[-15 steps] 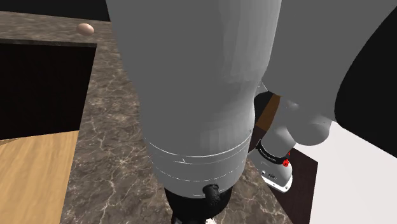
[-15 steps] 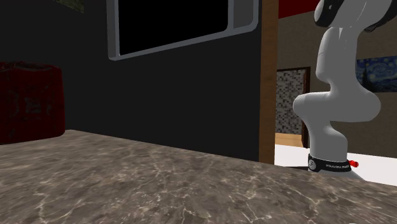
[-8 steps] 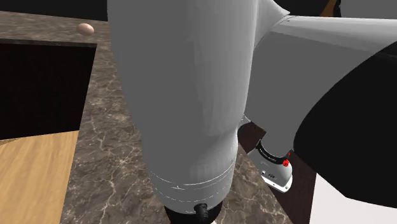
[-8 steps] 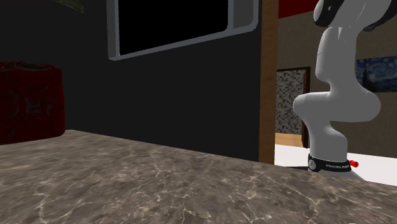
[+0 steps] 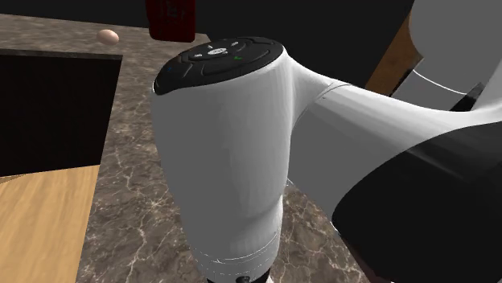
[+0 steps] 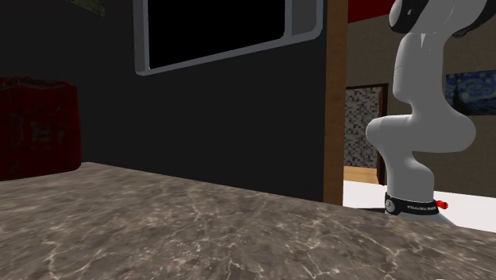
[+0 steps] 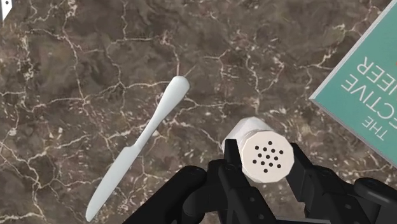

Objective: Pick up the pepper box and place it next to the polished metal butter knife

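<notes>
Between the two black fingers of the claw (image 7: pixel 264 178) sits the pepper box (image 7: pixel 267 156), clasped near its cap, above the marbled bench (image 7: pixel 76 76). Butter knife (image 7: pixel 143 143) lies flat close by, apart from both. Risk: lowering too near the blade would set the box on the knife or nudge it; a tilted release could topple it. Teal book (image 7: pixel 372 83) lies near on the box's other side. Box: white, faceted cap, cluster of small dark holes, plain body.
</notes>
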